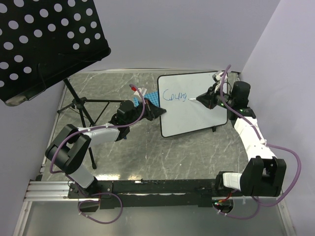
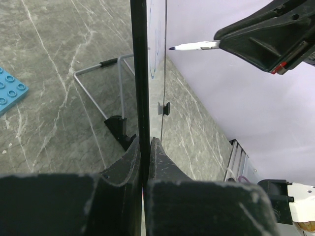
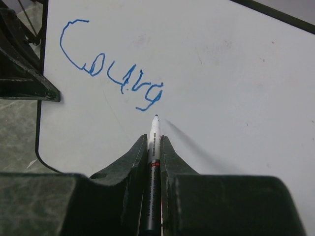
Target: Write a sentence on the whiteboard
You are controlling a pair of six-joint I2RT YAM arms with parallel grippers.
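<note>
The right gripper (image 3: pixel 153 145), reaching in from 3 o'clock, pinches a slim white marker (image 3: pixel 155 129). Its tip sits just below the blue handwritten sentence (image 3: pixel 110 66), reading "Courg". The left gripper (image 2: pixel 145 147) clamps the 9 o'clock edge of the large white rectangular whiteboard (image 1: pixel 197 115), propped on the grey marbled table (image 1: pixel 147 152) before lilac walls (image 1: pixel 197 29).

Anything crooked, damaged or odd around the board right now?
Nothing spilled or broken. The whiteboard sits turned against the table edges, its left edge clamped in the left gripper. The blue writing is wobbly and drifts down from the top edge toward the marker in the right gripper.
</note>
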